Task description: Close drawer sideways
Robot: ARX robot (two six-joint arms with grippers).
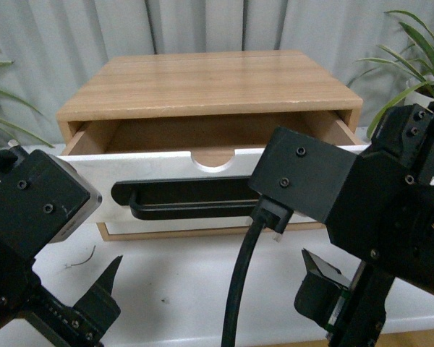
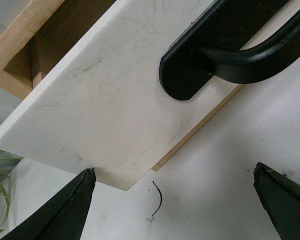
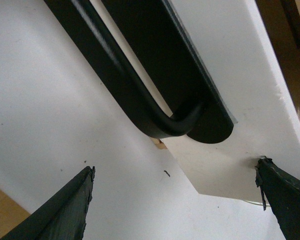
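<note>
The drawer (image 1: 166,170) is pulled out of a light wood cabinet (image 1: 210,83). It has a white front panel, a half-round top notch and a long black bar handle (image 1: 181,202). My left gripper (image 2: 175,207) is open, low in front of the panel's left lower corner (image 2: 115,175); one fingertip (image 2: 85,182) is at that corner. My right gripper (image 3: 175,205) is open in front of the panel's right lower corner (image 3: 215,185), with one fingertip (image 3: 270,172) at the panel edge. The handle's ends show in both wrist views (image 2: 230,55) (image 3: 155,110). Both grippers are empty.
The cabinet stands on a white table (image 1: 188,282). A small dark wire scrap (image 1: 79,262) lies on the table below the drawer's left end. Plants (image 1: 412,79) stand at the right and left. A grey curtain hangs behind. The table's front edge is close to my arms.
</note>
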